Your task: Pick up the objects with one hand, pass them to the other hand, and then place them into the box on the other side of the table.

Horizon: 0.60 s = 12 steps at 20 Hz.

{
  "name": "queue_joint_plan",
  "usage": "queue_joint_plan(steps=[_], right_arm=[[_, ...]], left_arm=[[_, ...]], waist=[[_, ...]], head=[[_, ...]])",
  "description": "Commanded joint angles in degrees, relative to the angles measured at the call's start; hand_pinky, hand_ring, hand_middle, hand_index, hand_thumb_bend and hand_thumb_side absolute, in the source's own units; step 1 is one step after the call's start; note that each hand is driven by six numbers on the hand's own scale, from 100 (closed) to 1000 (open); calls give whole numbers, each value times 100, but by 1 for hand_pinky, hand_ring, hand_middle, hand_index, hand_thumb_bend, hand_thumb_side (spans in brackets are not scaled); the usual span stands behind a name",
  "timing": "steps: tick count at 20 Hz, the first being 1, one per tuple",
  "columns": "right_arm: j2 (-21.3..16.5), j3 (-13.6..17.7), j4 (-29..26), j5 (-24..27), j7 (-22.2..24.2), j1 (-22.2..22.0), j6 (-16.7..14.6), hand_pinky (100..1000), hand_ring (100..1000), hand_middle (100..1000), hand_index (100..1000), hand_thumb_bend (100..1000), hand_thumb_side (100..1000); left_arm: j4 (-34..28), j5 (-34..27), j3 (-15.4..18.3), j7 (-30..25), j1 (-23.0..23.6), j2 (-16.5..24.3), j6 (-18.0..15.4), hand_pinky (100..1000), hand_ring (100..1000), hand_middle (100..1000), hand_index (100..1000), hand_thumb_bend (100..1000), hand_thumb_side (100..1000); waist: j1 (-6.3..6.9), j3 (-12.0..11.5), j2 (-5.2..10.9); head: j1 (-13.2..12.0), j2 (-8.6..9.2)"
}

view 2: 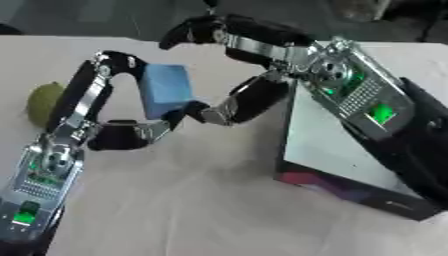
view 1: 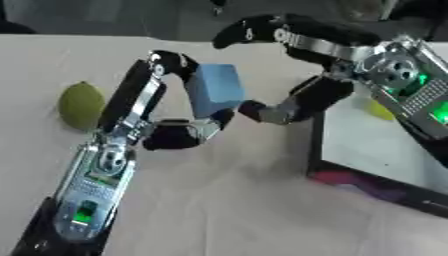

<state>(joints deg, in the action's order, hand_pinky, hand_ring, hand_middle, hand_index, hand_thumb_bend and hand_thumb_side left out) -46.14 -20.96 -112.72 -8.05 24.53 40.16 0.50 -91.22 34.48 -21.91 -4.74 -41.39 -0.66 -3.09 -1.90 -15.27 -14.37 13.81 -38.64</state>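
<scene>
A light blue block (view 1: 214, 87) is held up above the table, pinched by my left hand (view 1: 131, 112), with its fingers (view 1: 166, 61) at the block's upper left and its thumb (view 1: 197, 131) under the lower end. My right hand (view 1: 337, 55) reaches in from the upper right. Its fingers (view 1: 249, 29) arch over the block with a gap. Its thumb (view 1: 267, 111) lies against the block's lower right corner. An olive-green round fruit (view 1: 80, 106) rests on the table to the left of my left hand.
A box (view 1: 350, 145) with a white floor and a dark rim stands at the right side of the table. A small yellow thing (view 1: 381, 110) lies in it, partly hidden by my right forearm. Beige table (view 1: 227, 200) spreads in front.
</scene>
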Motion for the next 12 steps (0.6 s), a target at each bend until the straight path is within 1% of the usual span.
queue_joint_plan(steps=[1,12], right_arm=[[-48,52,31,-43,-13,95,22,931,1000,905,910,270,316],[32,34,125,-37,-103,118,143,929,1000,850,884,248,311]], left_arm=[[-67,47,-48,-12,-126,-89,-61,725,533,359,469,100,241],[-18,163,-129,-31,-172,-214,-162,726,533,358,468,100,238]], waist=[[-85,-10,-17],[-113,-55,-80]], head=[[35,82],[104,90]])
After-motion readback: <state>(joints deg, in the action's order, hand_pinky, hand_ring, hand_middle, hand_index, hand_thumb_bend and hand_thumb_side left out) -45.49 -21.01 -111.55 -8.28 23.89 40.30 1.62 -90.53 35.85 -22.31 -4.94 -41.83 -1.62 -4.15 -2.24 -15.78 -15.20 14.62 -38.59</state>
